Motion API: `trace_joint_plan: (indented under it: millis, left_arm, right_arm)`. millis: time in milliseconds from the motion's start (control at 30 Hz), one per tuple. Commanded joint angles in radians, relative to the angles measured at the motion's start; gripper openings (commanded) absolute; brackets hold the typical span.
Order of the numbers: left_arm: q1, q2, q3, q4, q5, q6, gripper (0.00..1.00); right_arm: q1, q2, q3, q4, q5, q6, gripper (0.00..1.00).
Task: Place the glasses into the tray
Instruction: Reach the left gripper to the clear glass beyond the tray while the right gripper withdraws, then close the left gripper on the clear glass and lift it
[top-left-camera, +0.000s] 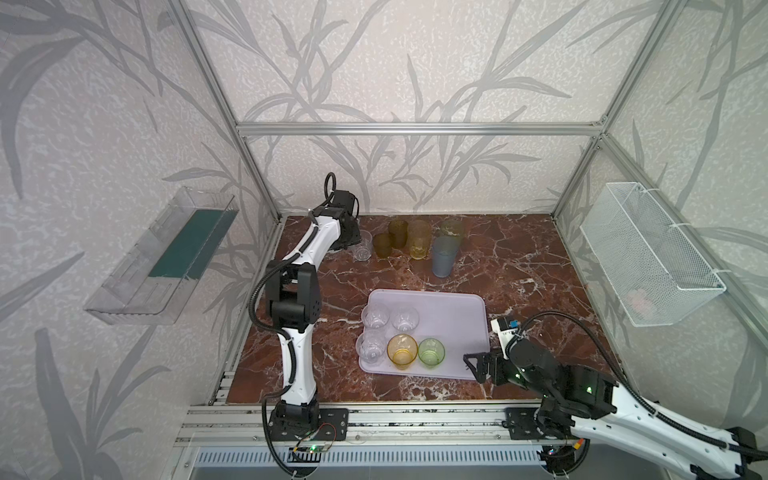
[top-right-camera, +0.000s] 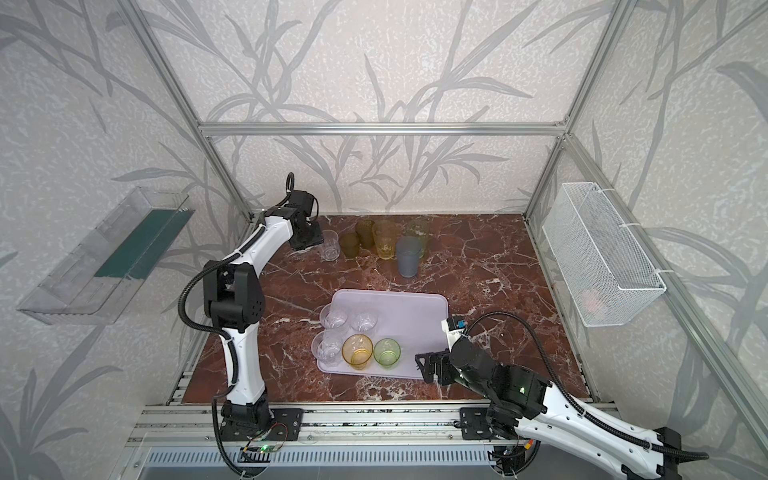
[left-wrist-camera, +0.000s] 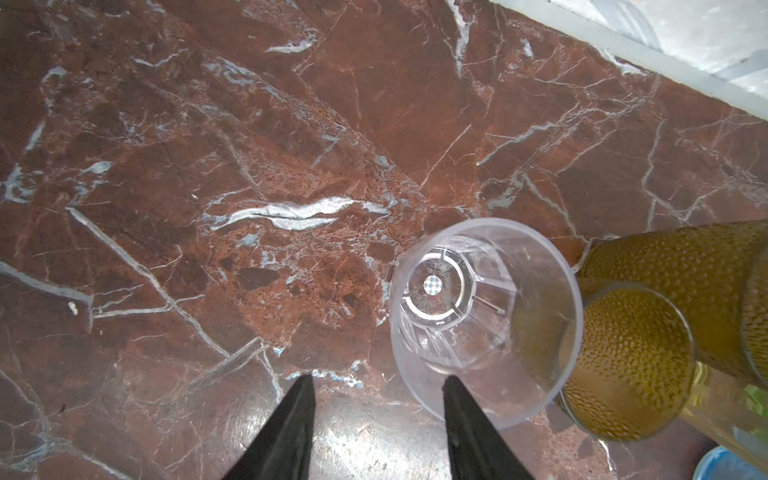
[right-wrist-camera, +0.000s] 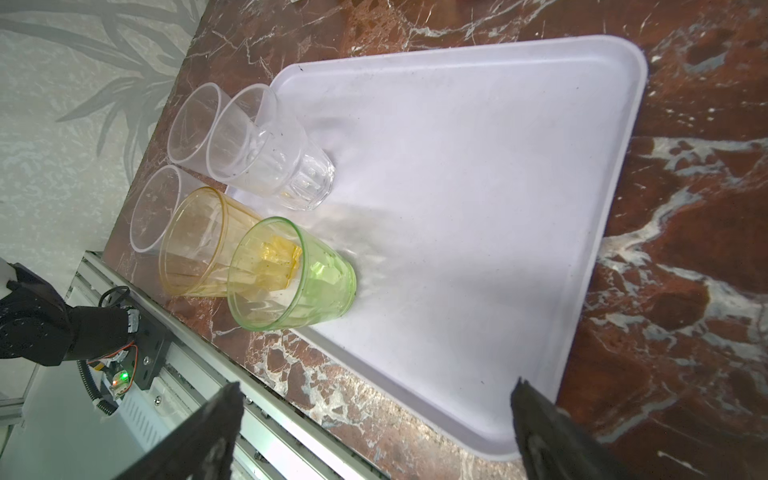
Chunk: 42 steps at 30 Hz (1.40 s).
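Observation:
The lavender tray (top-left-camera: 449, 316) (right-wrist-camera: 457, 187) lies mid-table and holds several glasses: three clear ones, an amber one (top-left-camera: 402, 351) and a green one (top-left-camera: 432, 352). More glasses stand at the back: a clear tumbler (top-left-camera: 362, 245) (left-wrist-camera: 482, 320), olive-brown ones (top-left-camera: 382, 245) (left-wrist-camera: 631, 357), a tall amber one (top-left-camera: 419, 239), a tall green one (top-left-camera: 452, 228) and a blue-grey one (top-left-camera: 444, 255). My left gripper (top-left-camera: 353, 245) (left-wrist-camera: 378, 378) is open astride the clear tumbler's near wall, one finger inside the rim and the other outside, apart from it. My right gripper (top-left-camera: 471, 363) (right-wrist-camera: 376, 384) hangs wide open over the tray's front right corner, holding nothing.
A clear plastic bin (top-left-camera: 162, 257) hangs on the left wall and a white wire basket (top-left-camera: 648, 253) on the right wall. An aluminium rail (top-left-camera: 415, 419) runs along the table's front edge. Walls close in the back and both sides.

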Motion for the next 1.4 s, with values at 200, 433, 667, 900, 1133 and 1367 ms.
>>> trace_joint_plan:
  millis: [200,433,667,900,1133,1367]
  left_arm:
    - [0.003,0.139,0.227,-0.142,0.034,0.032,0.37]
    - [0.003,0.178,0.269,-0.166,0.024,0.044,0.34]
    - [0.003,0.197,0.27,-0.167,0.027,0.057,0.3]
    - [0.003,0.201,0.276,-0.179,0.018,0.056,0.16]
    - [0.003,0.208,0.283,-0.202,0.01,0.057,0.06]
    - [0.003,0.205,0.303,-0.246,-0.005,0.054,0.0]
  right_arm:
    - [-0.009,-0.019,-0.06,0.07,-0.01,0.072,0.99]
    - [-0.016,-0.056,-0.068,0.04,0.023,0.093,0.99]
    - [-0.018,-0.045,-0.068,0.039,0.019,0.096,0.99]
    - [-0.018,-0.035,-0.087,0.063,0.012,0.125,0.99]
    - [-0.018,-0.038,-0.094,0.081,0.01,0.13,0.99]
    - [-0.019,-0.049,-0.085,0.044,0.004,0.125,0.99]
